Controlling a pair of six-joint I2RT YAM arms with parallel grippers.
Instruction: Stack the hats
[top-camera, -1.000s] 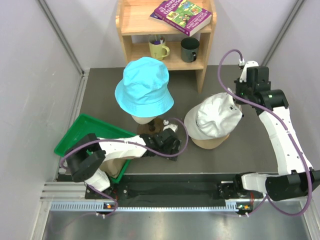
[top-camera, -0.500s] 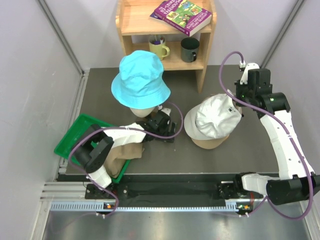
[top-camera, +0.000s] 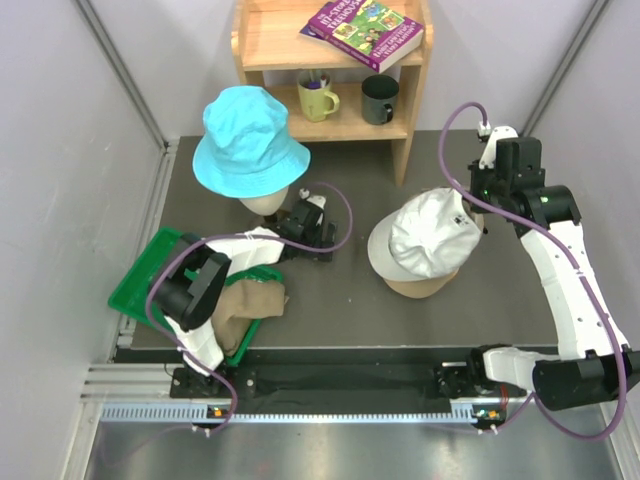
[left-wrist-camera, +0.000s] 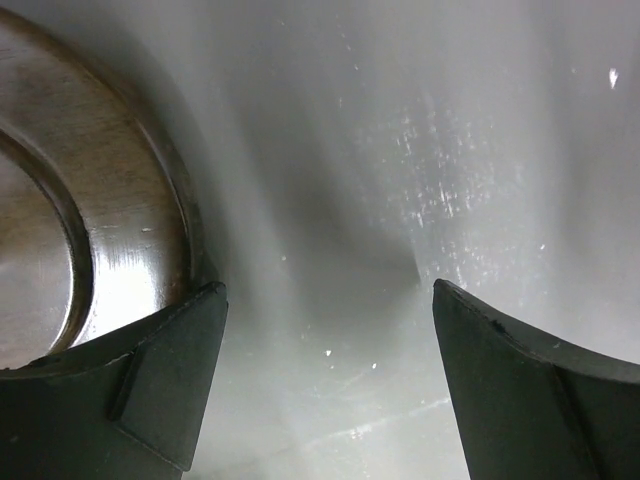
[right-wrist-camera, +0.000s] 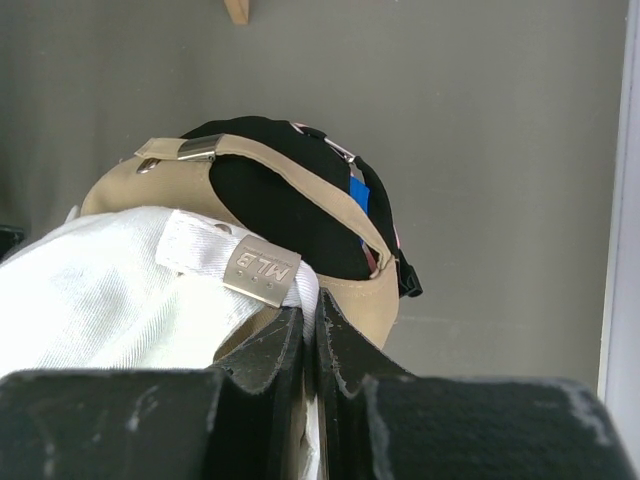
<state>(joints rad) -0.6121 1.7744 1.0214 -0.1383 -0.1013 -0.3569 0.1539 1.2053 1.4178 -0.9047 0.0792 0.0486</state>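
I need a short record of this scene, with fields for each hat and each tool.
cyan bucket hat: on the cream head form
white cap: topmost, over a tan cap
brown hat: lying in the green tray
left tool: open, beside a round wooden base
right tool: shut on the white cap's rear edge

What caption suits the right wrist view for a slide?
Right gripper pinches the white cap at its rear, over a tan cap and a black cap.
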